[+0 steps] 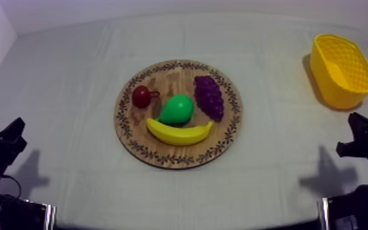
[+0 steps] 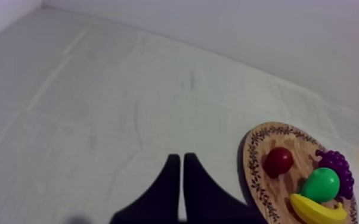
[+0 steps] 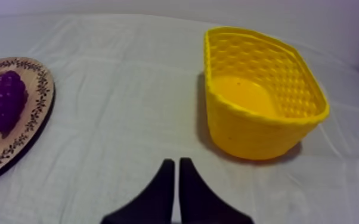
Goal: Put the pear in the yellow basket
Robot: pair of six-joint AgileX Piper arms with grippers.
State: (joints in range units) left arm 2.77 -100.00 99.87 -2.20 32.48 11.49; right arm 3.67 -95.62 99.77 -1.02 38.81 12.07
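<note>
A green pear lies in the middle of the round wooden board, between the small red fruit, the purple grapes and the banana. The yellow basket stands at the far right, nothing in it. My left gripper rests low at the left, fingers together in a narrow wedge, with the board and pear off to its side. My right gripper rests low at the right, shut, in front of the basket.
Grey-white cloth covers the whole table. A wide stretch of bare cloth lies between the board and the basket. Walls close the table at the back and the far left.
</note>
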